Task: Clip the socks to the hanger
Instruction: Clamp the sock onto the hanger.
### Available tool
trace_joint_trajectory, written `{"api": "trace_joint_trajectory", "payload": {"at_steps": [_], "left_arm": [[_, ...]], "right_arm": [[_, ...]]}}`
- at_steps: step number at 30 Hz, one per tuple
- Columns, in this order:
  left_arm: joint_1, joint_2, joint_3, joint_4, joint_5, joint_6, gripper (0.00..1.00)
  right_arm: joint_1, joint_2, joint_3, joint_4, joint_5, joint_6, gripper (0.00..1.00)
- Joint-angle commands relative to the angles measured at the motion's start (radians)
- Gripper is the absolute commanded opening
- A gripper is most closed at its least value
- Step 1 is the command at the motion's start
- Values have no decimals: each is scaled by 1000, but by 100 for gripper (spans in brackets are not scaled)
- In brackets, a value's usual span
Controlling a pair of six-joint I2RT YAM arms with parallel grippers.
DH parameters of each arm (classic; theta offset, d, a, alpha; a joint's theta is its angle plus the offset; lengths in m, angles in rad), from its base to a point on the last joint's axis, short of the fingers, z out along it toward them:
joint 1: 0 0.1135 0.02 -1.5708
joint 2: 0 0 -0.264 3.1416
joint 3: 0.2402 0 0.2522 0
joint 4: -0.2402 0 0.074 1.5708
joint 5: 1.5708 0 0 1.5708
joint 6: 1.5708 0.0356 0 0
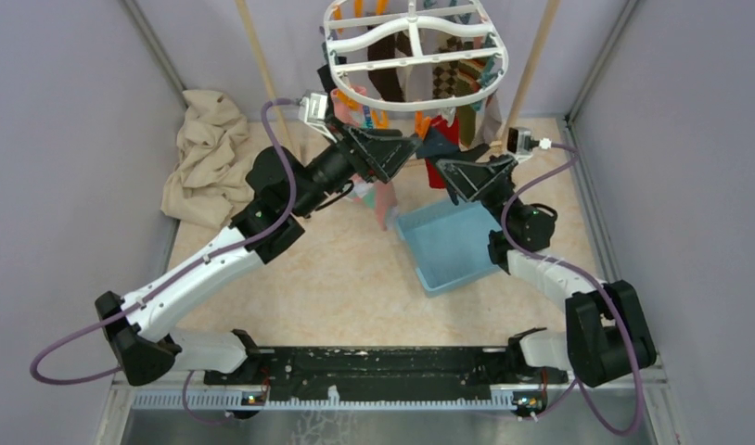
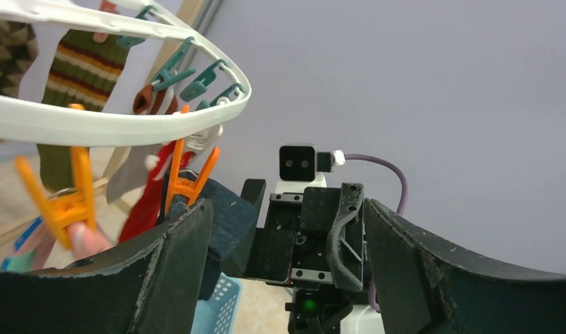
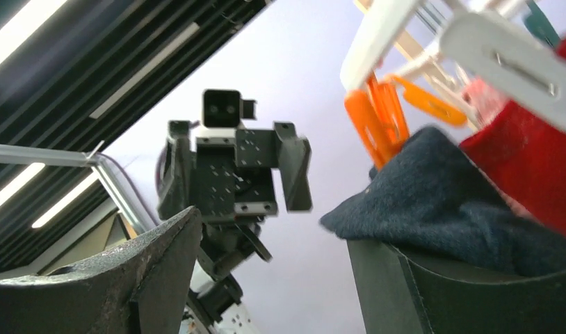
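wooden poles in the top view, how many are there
2: one wooden pole stands left of the hanger, the other right of it. More may be hidden behind the hanger.

From above, only small patches of the dark navy flat sock [image 1: 436, 142] and the bright red flat sock [image 1: 439, 173] are seen; in the right wrist view, the latter is blurred and cropped.

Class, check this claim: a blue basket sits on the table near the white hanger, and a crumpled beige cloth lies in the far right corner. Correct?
No: the top external view shows the beige cloth in the far left corner. The blue basket near the white hanger is right.
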Motion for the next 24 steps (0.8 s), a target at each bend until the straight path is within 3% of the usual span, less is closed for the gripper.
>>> {"api": "trace_joint_trajectory", "payload": {"at_steps": [1, 7, 10, 12, 14, 18, 21, 24], "left_arm": [[-1, -68, -62, -54, -122, 56, 85], [1, -107, -128, -119, -208, 122, 92], [1, -103, -158, -174, -250, 160, 95], [1, -96, -186, -215, -287, 171, 96], [2, -93, -220, -243, -312, 172, 99], [2, -88, -282, -261, -333, 173, 99], [3, -57, -306, -277, -331, 169, 99], [4, -11, -306, -276, -310, 166, 99]], "right_arm": [[7, -29, -119, 126, 12, -45, 75], [-4, -105, -276, -49, 26, -182, 75], [-16, -199, -317, -233, 28, -294, 75], [-18, -296, -311, -476, 48, -428, 75], [-16, -405, -260, -834, 103, -620, 75], [-12, -556, -142, -1418, 411, -906, 71], [-18, -580, -86, -1673, 596, -954, 67], [-45, -523, -57, -1808, 682, -859, 69]]}}
